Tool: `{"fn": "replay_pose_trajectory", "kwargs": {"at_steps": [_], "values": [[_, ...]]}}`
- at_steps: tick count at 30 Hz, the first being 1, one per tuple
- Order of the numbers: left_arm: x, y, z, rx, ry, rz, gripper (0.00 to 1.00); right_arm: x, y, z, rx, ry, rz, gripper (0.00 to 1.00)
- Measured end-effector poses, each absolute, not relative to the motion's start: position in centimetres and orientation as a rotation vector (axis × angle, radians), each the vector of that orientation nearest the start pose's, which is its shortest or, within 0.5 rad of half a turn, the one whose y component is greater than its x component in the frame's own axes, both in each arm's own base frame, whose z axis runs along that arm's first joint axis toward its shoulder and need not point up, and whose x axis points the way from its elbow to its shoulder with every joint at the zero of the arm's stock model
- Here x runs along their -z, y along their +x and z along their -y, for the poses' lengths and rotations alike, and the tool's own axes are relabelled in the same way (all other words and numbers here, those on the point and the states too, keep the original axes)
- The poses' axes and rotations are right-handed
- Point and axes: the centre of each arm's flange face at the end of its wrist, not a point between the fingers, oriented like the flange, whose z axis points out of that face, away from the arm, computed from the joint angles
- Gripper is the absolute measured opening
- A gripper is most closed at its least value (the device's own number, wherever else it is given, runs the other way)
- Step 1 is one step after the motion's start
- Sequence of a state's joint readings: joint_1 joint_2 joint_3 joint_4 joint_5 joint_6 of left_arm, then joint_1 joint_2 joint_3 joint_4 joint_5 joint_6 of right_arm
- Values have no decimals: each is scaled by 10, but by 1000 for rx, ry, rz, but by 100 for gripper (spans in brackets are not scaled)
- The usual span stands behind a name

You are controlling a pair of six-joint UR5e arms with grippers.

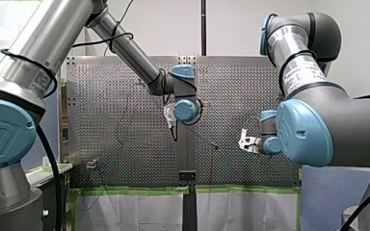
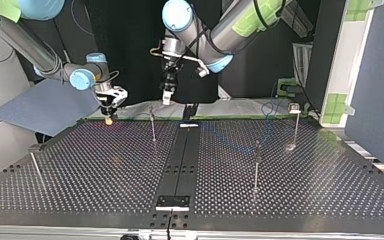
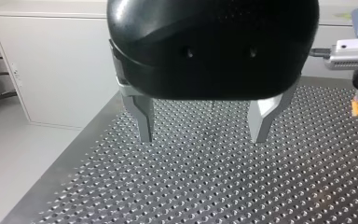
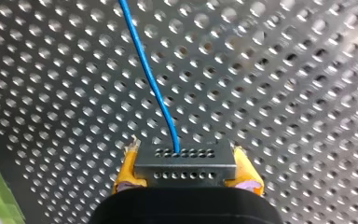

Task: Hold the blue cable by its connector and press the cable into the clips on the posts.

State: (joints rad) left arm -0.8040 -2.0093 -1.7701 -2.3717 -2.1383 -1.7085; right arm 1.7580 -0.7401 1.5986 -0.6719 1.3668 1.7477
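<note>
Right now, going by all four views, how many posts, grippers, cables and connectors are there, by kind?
Posts: 4
Grippers, my left gripper and my right gripper: 2
Blue cable: 1
Connector, held between my right gripper's yellow pads: 1
Total: 8

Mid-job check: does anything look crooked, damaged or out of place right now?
Nothing stands out. My right gripper holds the connector squarely between its yellow pads, the blue cable leaves it without a kink, and my left gripper hangs open and empty above the table.
</note>
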Motion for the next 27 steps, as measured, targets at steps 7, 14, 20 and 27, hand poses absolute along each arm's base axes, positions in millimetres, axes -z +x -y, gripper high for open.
{"fn": "replay_pose_trajectory", "kwargs": {"at_steps": [7, 14, 20, 27], "values": [[-236, 336, 461, 350, -8, -1473, 100, -69, 259, 614, -1488, 1537, 1311, 0], [-246, 319, 443, 350, -14, -1471, 100, -106, 251, 619, -1497, 1493, 1292, 0], [-252, 303, 428, 352, -14, -1469, 100, -149, 253, 625, -1535, 1453, 1237, 0], [-261, 281, 414, 394, -35, -1447, 100, -186, 260, 620, -1540, 1451, 1176, 0]]}}
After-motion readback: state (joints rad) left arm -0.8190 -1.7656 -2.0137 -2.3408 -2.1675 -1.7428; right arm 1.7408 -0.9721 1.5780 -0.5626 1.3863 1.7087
